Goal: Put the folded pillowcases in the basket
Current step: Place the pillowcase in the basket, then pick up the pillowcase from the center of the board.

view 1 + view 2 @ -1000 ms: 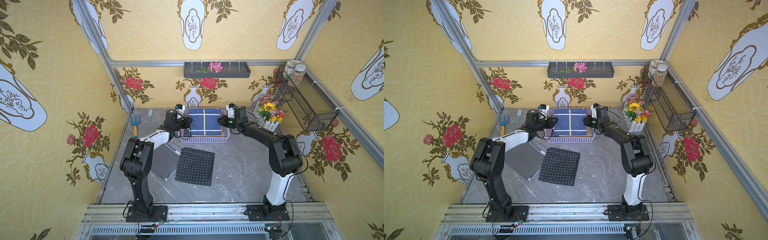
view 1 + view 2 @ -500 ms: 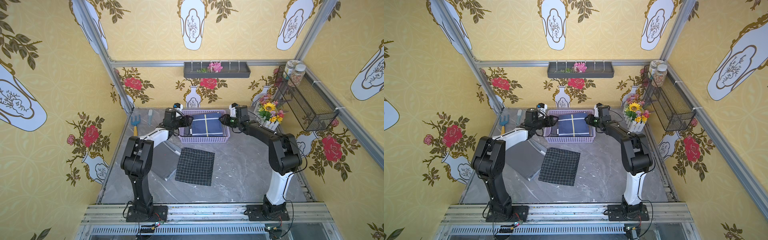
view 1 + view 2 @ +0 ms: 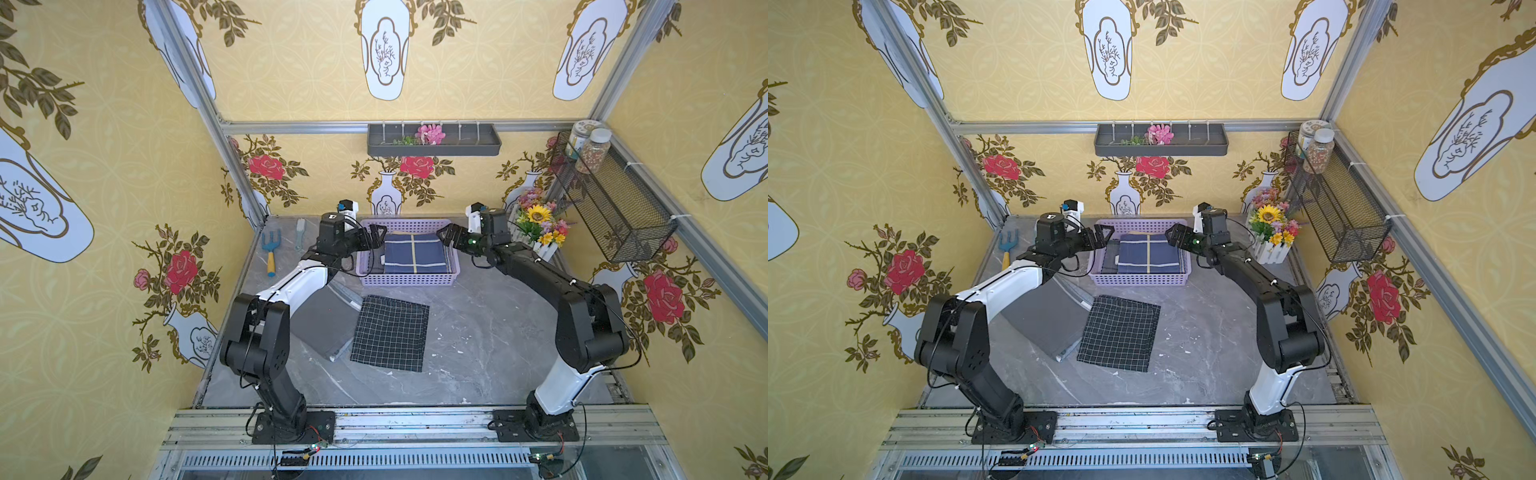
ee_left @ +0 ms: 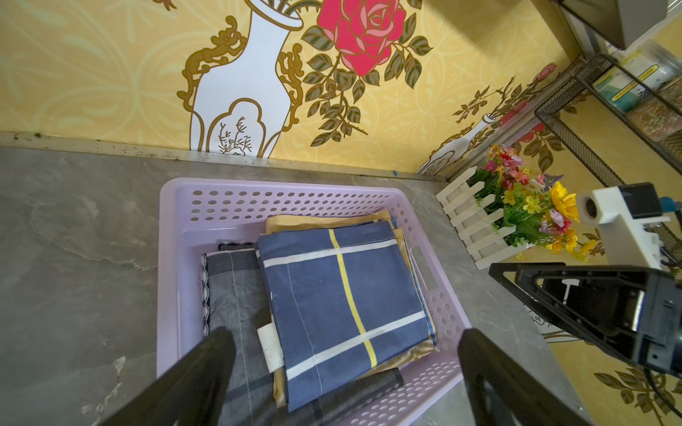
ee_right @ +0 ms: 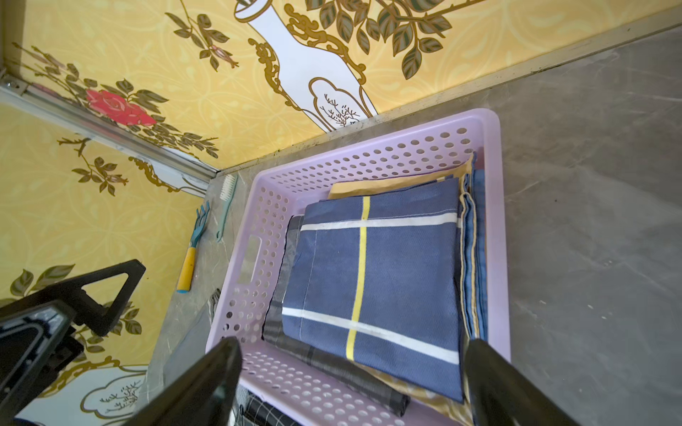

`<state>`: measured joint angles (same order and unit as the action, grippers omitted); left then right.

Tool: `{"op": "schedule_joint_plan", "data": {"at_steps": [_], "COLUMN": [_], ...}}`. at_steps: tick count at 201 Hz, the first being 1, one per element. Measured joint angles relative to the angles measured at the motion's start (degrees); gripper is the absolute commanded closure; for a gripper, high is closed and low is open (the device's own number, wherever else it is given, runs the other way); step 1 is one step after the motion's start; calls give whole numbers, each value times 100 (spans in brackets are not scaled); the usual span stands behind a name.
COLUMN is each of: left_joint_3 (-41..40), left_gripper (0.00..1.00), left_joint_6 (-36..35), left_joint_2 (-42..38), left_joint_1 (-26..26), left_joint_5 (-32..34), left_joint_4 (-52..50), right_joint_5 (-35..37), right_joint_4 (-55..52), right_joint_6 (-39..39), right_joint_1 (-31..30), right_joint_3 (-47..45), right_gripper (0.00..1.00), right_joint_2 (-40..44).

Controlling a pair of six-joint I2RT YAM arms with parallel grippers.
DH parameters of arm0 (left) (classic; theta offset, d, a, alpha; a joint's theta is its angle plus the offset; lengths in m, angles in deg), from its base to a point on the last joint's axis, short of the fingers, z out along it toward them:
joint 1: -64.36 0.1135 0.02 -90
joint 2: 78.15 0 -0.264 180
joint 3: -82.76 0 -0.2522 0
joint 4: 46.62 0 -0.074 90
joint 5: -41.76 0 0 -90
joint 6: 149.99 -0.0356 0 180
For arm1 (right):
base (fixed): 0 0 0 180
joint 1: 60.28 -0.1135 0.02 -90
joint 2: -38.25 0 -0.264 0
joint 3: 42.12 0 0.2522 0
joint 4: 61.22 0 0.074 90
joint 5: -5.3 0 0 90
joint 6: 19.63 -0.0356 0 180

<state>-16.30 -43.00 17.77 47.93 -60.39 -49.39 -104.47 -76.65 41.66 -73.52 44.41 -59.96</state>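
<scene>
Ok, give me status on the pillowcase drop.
Left gripper open, right gripper open, both empty. Blue checked pillowcase flat in lilac basket, atop folded cloths. Nothing in the way.

Between left pincer (image 3: 372, 239) and right pincer (image 3: 445, 240): lilac basket (image 3: 409, 279); navy pillowcase (image 3: 415, 257), white and yellow stripes; grey plaid cloth (image 4: 232, 287) beneath.

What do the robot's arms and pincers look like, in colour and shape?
The left arm and right arm have black joints, white shells and loose black cables. The left pincer and right pincer are black, with triangular open-frame fingers. Each wrist carries a white camera mount.
</scene>
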Motion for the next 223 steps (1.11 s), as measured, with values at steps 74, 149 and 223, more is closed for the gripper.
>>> {"op": "schedule_joint_plan", "data": {"at_steps": [74, 149, 223], "left_joint_3": [-1749, -3108, -3742], "left_gripper": [0, 0, 2], "left_joint_6": [540, 992, 1366], "left_joint_2": [-1781, -3209, -2986], "left_joint_1": [-15, -844, -1543], "left_joint_5": [33, 839, 1663], "left_joint_4": [-31, -848, -1307], "right_joint_5": [125, 1429, 2343], "right_joint_4": [-634, -1888, -1991], "right_joint_6": [195, 291, 293], "right_joint_1": [-542, -2122, -3064], "right_joint_3": [-1001, -1812, -2675], "right_gripper": [3, 3, 3], "right_joint_2": [1690, 2887, 3289]}}
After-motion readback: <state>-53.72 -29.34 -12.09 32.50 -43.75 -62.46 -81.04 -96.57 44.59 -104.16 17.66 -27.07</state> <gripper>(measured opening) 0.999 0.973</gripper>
